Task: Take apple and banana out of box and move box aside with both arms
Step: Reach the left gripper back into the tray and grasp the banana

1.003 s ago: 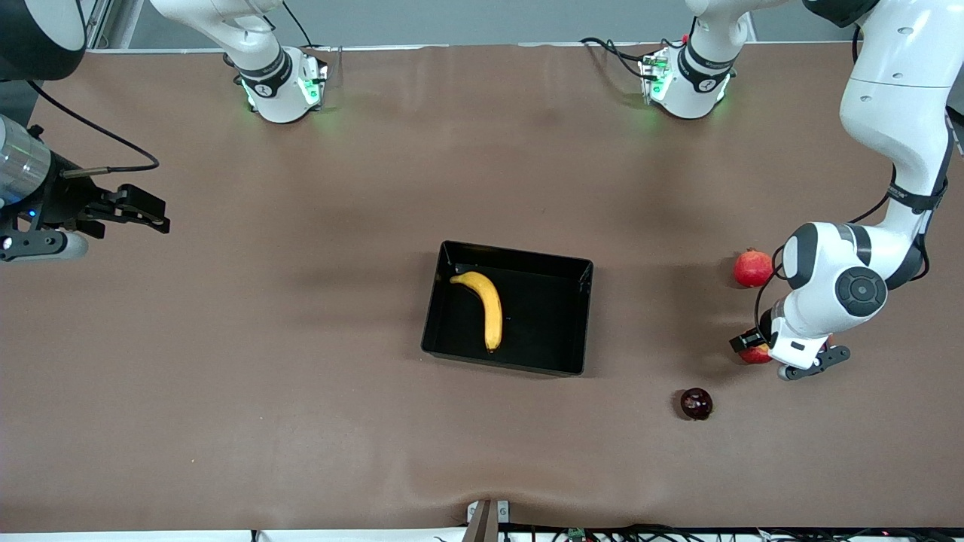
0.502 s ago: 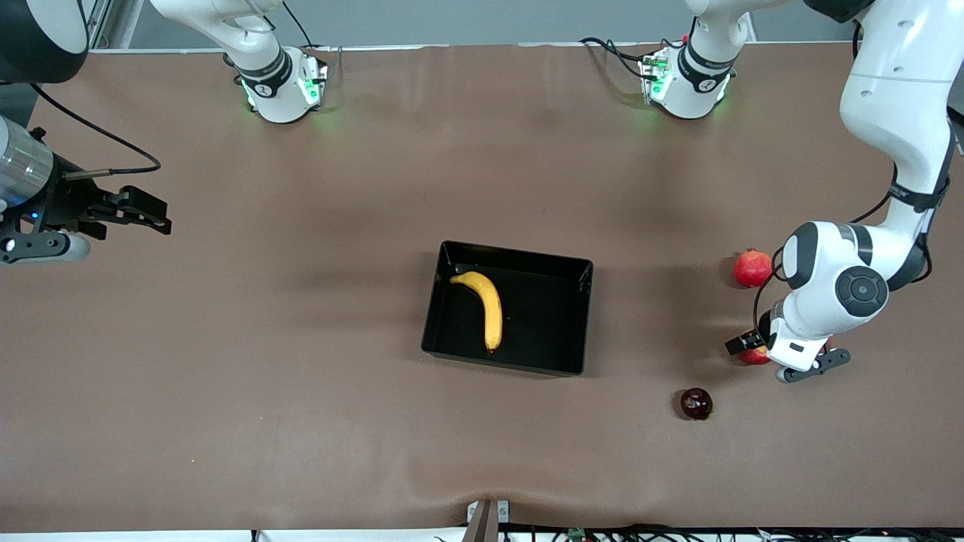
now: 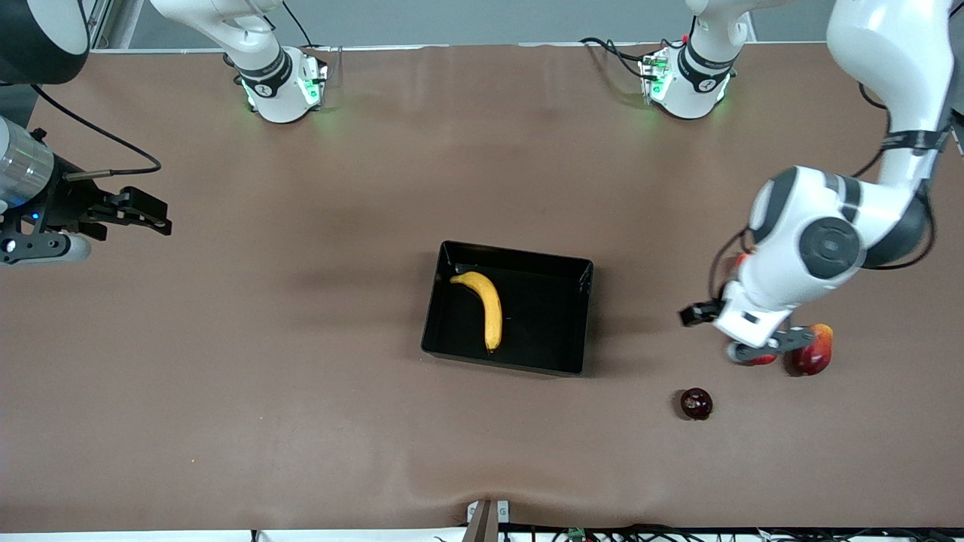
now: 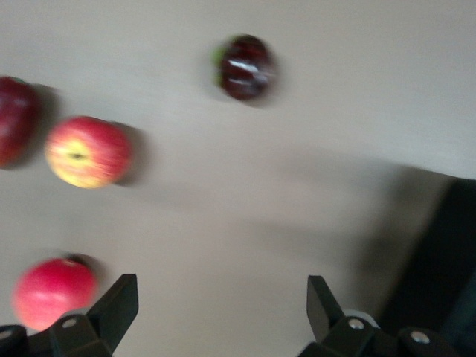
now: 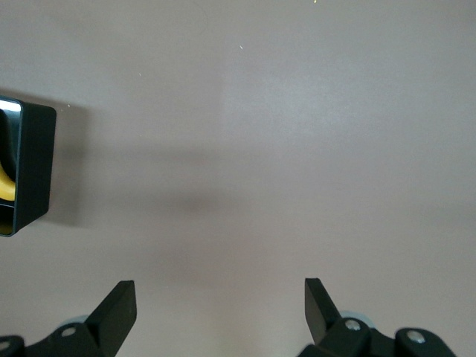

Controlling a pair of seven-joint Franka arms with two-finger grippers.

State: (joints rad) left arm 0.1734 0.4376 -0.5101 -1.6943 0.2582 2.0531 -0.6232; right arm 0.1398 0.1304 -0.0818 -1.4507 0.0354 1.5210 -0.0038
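Jaws on the left arm [image 3: 821,241] stand wide and hold nothing: in the left wrist view its two fingers [image 4: 111,312] are far apart with only bare desk [image 3: 301,376] between them. They hang over the desk toward the left arm's end, between the box [image 3: 512,257] and a cluster of fruit.

The apple [image 4: 88,151], red with yellow patches, lies free on the desk, clear of the fingers in the left wrist view. In the front view only a red sliver of it [image 3: 761,360] shows under the arm's hand. Just beside it, toward the left arm's end, lies the mango [image 3: 812,350]. The pomegranate [image 4: 52,294] sits farther from the front camera than the apple and is mostly hidden by the arm in the front view. A dark fruit [image 3: 696,403] rests alone, nearer to the front camera than the apple and a little toward the box.

The box stands near the middle of the desk. The banana [image 3: 488,305] lies inside it, along the wall toward the right arm's end, its curved tip pointing away from the front camera.

Jaws on the right arm [image 3: 22,165] are also wide and empty. That arm waits over bare desk at its own end, well apart from the box. Its wrist view shows its fingers [image 5: 115,305] spread, and one corner of the box [image 5: 33,171] with a strip of banana [image 5: 6,186].
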